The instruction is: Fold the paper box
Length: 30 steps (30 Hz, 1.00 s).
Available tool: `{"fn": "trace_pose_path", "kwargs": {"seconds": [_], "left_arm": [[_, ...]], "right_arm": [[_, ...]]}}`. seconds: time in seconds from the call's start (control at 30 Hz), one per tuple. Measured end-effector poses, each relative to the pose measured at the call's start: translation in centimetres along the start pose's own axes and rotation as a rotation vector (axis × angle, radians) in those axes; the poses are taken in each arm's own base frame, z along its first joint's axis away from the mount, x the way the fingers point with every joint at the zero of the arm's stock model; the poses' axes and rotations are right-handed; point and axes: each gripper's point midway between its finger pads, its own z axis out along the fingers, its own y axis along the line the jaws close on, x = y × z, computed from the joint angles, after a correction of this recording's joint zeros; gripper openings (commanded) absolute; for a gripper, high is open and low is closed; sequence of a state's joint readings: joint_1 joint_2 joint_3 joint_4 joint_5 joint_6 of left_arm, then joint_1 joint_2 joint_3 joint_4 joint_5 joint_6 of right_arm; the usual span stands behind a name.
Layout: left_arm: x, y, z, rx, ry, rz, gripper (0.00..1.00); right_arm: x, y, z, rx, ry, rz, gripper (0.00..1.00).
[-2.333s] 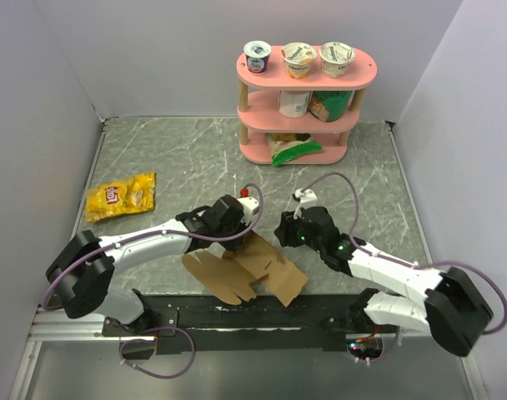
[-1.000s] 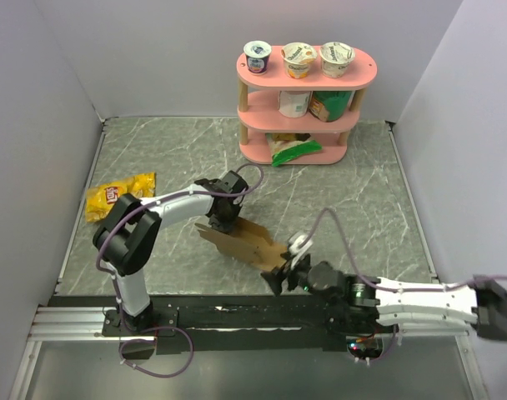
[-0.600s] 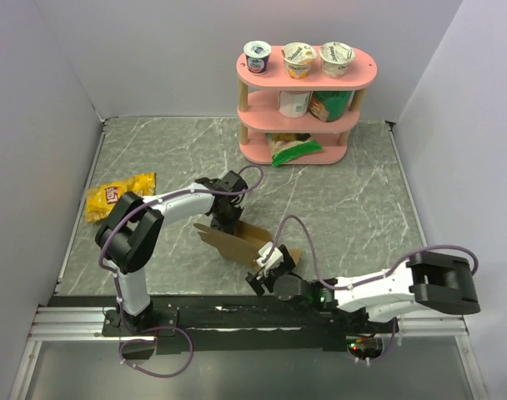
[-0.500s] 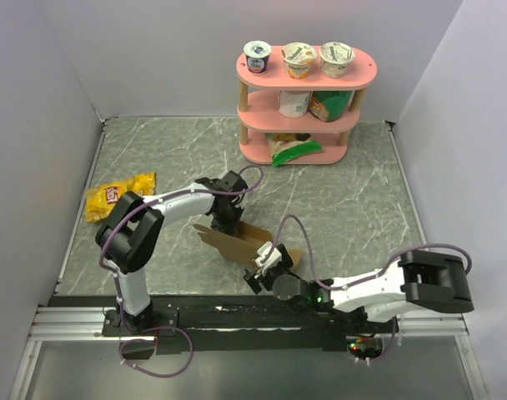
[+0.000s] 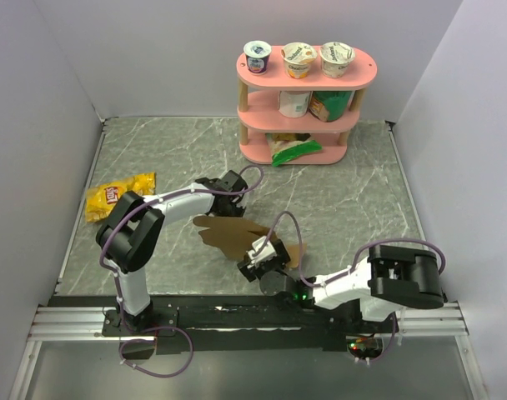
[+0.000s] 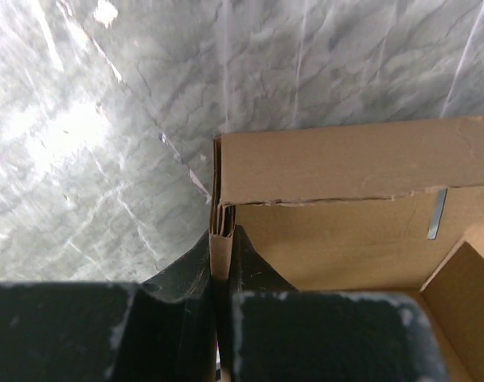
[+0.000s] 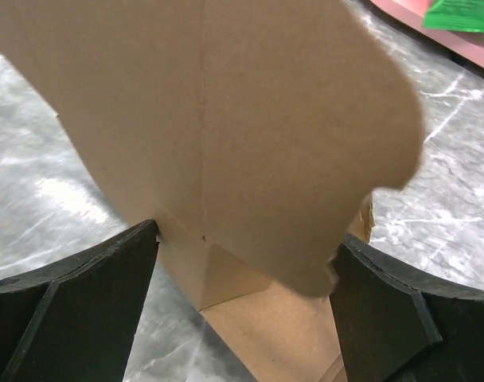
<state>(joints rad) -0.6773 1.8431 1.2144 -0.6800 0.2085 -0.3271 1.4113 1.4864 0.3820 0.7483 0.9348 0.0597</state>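
Observation:
The paper box (image 5: 233,235) is a plain brown cardboard sheet, partly folded, lying near the middle of the table. My left gripper (image 5: 223,208) is at its far edge and is shut on a folded edge of several cardboard layers (image 6: 223,231); an inner wall and a corner flap (image 6: 465,278) show to the right. My right gripper (image 5: 253,260) is at the box's near edge, open wide. In the right wrist view a rounded cardboard flap (image 7: 226,119) fills the space between the two fingers (image 7: 107,294), close to both tips.
A pink three-tier shelf (image 5: 308,92) with yogurt cups and packets stands at the back. A yellow snack bag (image 5: 120,196) lies at the left. White walls close in on both sides. The black base rail (image 5: 237,321) runs along the near edge.
My right arm has swung left along the near edge and brought its open gripper up to the box's near flap. The left gripper has kept its hold; the cardboard has turned and tipped a good deal.

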Motion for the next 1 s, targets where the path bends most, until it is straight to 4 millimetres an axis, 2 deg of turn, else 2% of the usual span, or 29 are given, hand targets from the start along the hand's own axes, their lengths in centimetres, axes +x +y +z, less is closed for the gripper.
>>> {"fn": "trace_pose_path", "kwargs": {"seconds": [0.23,0.4,0.5,0.67,0.77,0.9,1.0], "left_arm": [[-0.9,-0.1,0.3,0.005,-0.041,0.006,0.01],[-1.2,0.1,0.5,-0.011,-0.043,0.001,0.01],[-1.4,-0.4,0.6,-0.019,-0.015,-0.02,0.01],[-1.5,-0.8,0.8,-0.045,0.026,-0.093,0.01],[-1.5,-1.0,1.0,-0.05,0.036,-0.148,0.01],[-1.4,-1.1,1.1,-0.055,0.044,-0.203,0.01],[-1.4,-1.1,1.1,-0.06,0.045,-0.236,0.01]], "right_arm": [[0.5,-1.0,1.1,0.057,0.027,0.016,0.9],[0.6,-1.1,0.9,0.057,0.035,0.005,0.93],[0.0,-1.3,-0.6,0.027,0.039,0.002,0.91],[-3.9,-1.2,-4.4,-0.098,0.003,0.211,0.83],[-5.2,-0.7,-6.5,-0.204,0.003,0.309,0.74],[-4.6,0.5,-8.4,-0.325,0.048,0.302,0.58],[-3.2,2.2,-8.9,-0.395,0.099,0.226,0.54]]}}
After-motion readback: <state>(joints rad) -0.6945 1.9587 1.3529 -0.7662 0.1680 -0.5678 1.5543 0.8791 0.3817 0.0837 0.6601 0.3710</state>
